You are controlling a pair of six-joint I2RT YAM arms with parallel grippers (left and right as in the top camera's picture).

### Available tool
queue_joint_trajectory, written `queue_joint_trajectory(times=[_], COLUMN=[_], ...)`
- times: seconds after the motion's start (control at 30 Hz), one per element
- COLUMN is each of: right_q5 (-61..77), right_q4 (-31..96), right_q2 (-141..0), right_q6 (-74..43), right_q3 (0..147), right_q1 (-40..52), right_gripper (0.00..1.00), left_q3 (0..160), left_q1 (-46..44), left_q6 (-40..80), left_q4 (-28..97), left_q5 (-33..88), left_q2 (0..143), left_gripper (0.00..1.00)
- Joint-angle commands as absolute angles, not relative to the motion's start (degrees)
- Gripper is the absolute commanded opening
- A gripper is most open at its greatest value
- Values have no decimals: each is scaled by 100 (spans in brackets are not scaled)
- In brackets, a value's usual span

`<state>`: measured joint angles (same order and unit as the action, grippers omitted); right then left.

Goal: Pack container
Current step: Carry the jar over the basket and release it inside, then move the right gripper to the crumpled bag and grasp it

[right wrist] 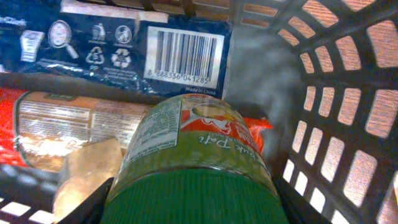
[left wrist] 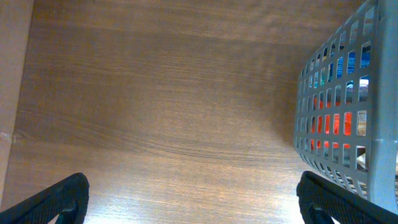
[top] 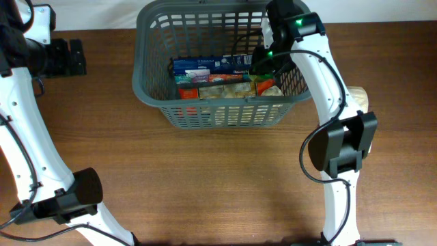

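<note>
Container (top: 225,115): dark grey lattice basket, sitting at the far edge of the wooden table (top: 205,184), about mid-width, upright. It is holding a row of packed goods along its floor.

Contents, overhead: a blue pack (top: 205,66) is lying toward the far side, with a red-orange packet (top: 229,78) just in front of it. Red is showing through the slots of the near wall.

Contents, right wrist view: the blue pack (right wrist: 124,46) is showing its barcode and recycling marks. The red-orange packet (right wrist: 62,121) is lying beside it, printed side up. A pale tan lump (right wrist: 87,171) is resting against that packet; cannot tell what it is. A green-lidded jar (right wrist: 199,155) is tilting on top of the goods in the corner, close to the slotted wall (right wrist: 348,93), lid toward the camera.

Right gripper (top: 263,63) is reaching down inside the basket at its right end. Its fingers (right wrist: 93,202) are pressing in on either side of the jar's green lid, gripping it.

Left gripper (left wrist: 193,205) is hovering over bare table, well left of the basket. Its fingers (left wrist: 53,202) are spread wide, with nothing between them. The basket's side wall (left wrist: 329,112) is showing at the right edge of that view, red and blue visible through the slots.
</note>
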<state>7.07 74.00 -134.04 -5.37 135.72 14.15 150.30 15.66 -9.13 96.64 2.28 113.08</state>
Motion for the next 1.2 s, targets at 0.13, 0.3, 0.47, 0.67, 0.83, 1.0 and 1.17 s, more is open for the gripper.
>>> queue_joint_trajectory(times=[0.13, 0.3, 0.47, 0.67, 0.83, 1.0, 1.17], right_q5=[-259, -377, -379, -421, -421, -436, -1363], right_q4=[7164, 7153, 7067, 6963, 7181, 7627, 8368], right_q2=[-13388, -13498, -13616, -13622, -13452, -13198, -12995], right_q6=[-821, -821, -821, -816, -816, -816, -794], right_q3=[13585, 13585, 13585, 13651, 14184, 15174, 16247], right_q1=[1450, 1450, 1450, 1441, 1422, 1424, 1334], right_gripper=[29, 28, 55, 89, 84, 85, 91], left_q3=[15004, 15004, 15004, 15004, 15004, 15004, 15004], left_q1=[1566, 1566, 1566, 1566, 1566, 1566, 1566], left_q6=[-843, -843, -843, -843, -843, -843, -843], left_q4=[9666, 9668, 9668, 9666, 9666, 9668, 9666], left_q5=[209, 209, 209, 209, 209, 209, 209], left_q2=[11290, 11290, 11290, 11290, 11290, 11290, 11290], left_gripper=[99, 99, 99, 99, 99, 99, 99])
